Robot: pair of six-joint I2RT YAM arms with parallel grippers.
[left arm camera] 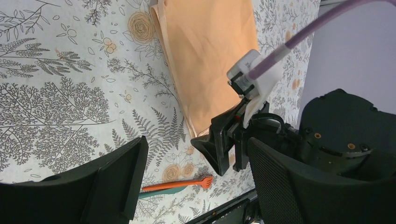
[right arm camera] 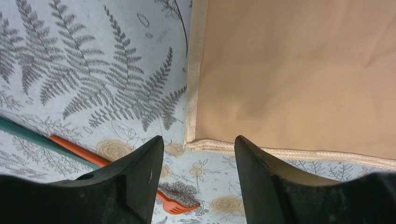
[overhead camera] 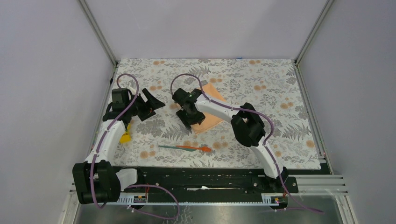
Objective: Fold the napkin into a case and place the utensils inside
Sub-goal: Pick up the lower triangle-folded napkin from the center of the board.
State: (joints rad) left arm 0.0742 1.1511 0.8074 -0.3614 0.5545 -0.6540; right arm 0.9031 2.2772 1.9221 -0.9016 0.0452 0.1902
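Utensils lie closest to the arms, on the grey flowery tablecloth. The teal utensil and the orange fork rest side by side and touch, with the fork's prongs pointing right. Nothing holds them. A small yellow block sits off to the left, next to the left arm.

A little farther back is the right gripper. It hangs low over the near left corner of the napkin. In the right wrist view its two fingers stand apart with nothing between them, and the corner lies flat on the table under the gap. So this pincer is open and holds nothing.

The peach napkin is near the middle of the table. It is folded flat, and two edges show one on top of the other along its side. It looks too wide to be a pouch yet.

The left gripper waits to the left of the napkin, apart from it. Its fingers are spread wide and empty, and it is tipped toward the cloth.

I think the folding step is in hand and the fork step has not begun. Next, a pincer should come down on a napkin edge, pinch all the layers and fold them over neatly. It must grab the cloth only, not the tablecloth below.
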